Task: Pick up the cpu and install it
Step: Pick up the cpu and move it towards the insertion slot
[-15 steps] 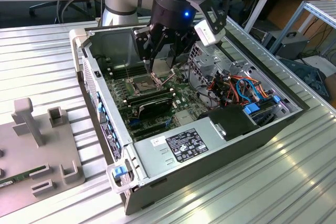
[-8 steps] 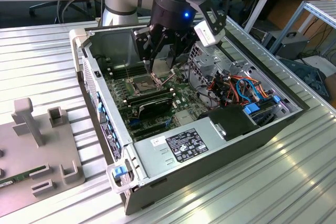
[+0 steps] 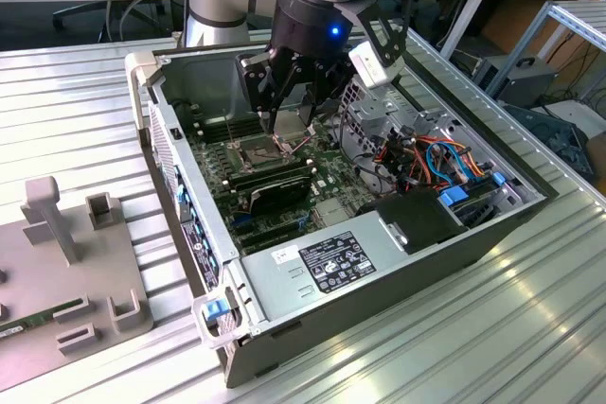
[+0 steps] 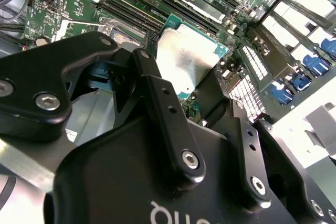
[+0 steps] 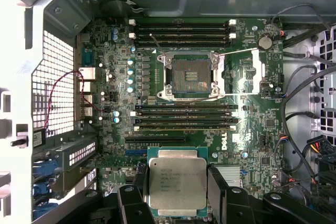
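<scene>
You see one black gripper (image 3: 289, 128) clamped on one flat, square, silver-grey cpu (image 5: 177, 184), its two fingers (image 5: 218, 192) at opposite edges, over the green motherboard (image 5: 252, 145), near one open square metal socket (image 5: 190, 76).

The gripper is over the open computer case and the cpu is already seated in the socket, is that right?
Not quite. The cpu is not seated. The first wrist view shows it clamped between the fingers of the gripper, apart from the socket, which is empty. The gripper is indeed over the open computer case.
</scene>
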Motion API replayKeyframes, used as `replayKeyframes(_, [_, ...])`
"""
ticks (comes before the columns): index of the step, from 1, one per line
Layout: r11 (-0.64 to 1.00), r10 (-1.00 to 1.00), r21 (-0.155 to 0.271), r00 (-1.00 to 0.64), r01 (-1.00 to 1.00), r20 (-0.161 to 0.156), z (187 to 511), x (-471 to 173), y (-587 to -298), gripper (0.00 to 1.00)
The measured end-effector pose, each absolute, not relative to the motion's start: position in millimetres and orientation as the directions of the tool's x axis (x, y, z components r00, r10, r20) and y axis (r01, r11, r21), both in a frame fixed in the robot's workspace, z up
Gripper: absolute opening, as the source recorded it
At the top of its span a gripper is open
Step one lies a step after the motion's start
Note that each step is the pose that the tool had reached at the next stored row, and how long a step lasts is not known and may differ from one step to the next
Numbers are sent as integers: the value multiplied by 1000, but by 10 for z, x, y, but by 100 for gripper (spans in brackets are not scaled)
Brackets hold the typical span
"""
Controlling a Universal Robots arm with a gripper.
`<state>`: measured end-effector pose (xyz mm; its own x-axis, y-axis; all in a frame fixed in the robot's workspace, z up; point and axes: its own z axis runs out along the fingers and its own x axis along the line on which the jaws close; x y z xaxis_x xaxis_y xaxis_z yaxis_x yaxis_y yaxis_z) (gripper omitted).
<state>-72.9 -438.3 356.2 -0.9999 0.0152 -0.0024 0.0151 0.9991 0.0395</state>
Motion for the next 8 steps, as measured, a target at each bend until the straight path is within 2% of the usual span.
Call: replayKeyframes(8, [999, 15, 40, -1000, 15, -2, 3560, -704, -4378, 55])
